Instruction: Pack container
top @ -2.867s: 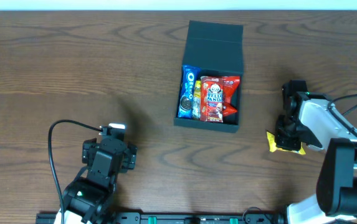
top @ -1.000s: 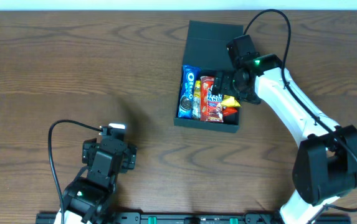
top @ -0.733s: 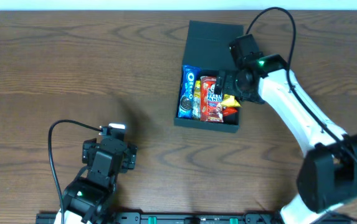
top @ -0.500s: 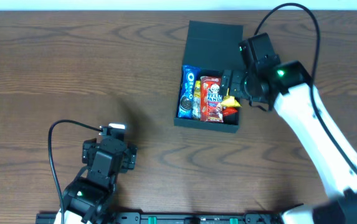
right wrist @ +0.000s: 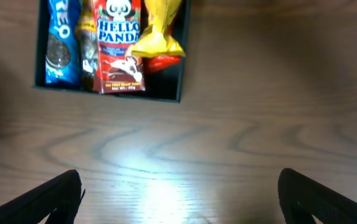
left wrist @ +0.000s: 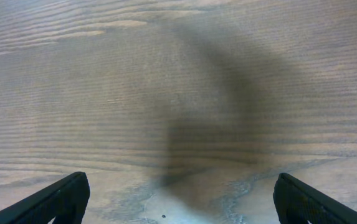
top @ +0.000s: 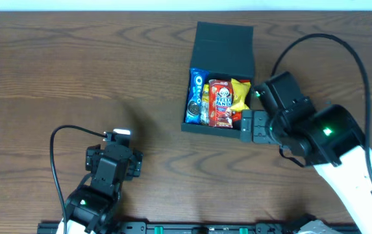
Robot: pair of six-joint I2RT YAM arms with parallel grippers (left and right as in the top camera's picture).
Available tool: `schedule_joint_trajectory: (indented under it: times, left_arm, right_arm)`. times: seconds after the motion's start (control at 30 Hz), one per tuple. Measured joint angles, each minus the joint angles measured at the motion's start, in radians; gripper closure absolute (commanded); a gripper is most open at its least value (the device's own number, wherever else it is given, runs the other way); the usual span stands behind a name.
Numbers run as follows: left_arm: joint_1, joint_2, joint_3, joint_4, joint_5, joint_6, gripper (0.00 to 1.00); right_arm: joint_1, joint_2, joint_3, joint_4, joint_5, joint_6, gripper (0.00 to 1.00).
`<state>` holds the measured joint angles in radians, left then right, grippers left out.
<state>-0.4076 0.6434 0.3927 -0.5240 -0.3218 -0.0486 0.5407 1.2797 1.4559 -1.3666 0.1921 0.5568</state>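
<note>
Several packets in container point(top: 215, 132), yellow packet point(top: 239, 95) topmost. Right tool point(top: 245, 125) spread, empty, beside it. Left tool point(left wrist: 179, 195) spread, idle. Next, likely: shut lid point(top: 224, 40).

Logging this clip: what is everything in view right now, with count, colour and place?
container: one, dark teal-black, far centre of the table, lid open
Oreo packet: one, blue, left inside the container
Hello Panda packet: one, red, middle inside the container
yellow packet: one, yellow, right inside the container
table: one, brown wood
left gripper: one, black, open, over bare wood
right gripper: one, black, open, over wood beside the container's near wall
</note>
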Motion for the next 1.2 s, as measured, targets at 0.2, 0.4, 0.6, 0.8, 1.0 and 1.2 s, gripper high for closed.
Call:
schedule_joint_trajectory:
  times: [0.2,0.4,0.6,0.8,1.0,1.2]
  left_arm:
    - [0.0,0.0,0.0,0.0,0.0,0.0,0.05]
    - [0.0,0.0,0.0,0.014,-0.01,0.0,0.05]
    - [0.0,0.0,0.0,0.025,0.096,-0.001,0.05]
    - [0.0,0.0,0.001,0.076,0.246,-0.004,0.05]
    - [0.0,0.11,0.229,0.071,0.314,-0.039,0.05]
    - [0.002,0.558,0.733,-0.151,0.309,-0.052,0.05]
  right_arm:
    - [0.0,-0.01,-0.072,0.056,0.016,0.002,0.01]
    - [0.0,-0.01,-0.137,0.051,0.022,0.002,0.01]
    - [-0.008,-0.01,-0.137,0.047,0.03,0.002,0.01]
    - [-0.059,-0.01,-0.137,0.045,0.04,0.002,0.01]
    - [-0.084,-0.01,-0.138,0.044,0.045,0.002,0.01]
    - [-0.085,-0.011,-0.141,0.043,0.052,0.002,0.01]
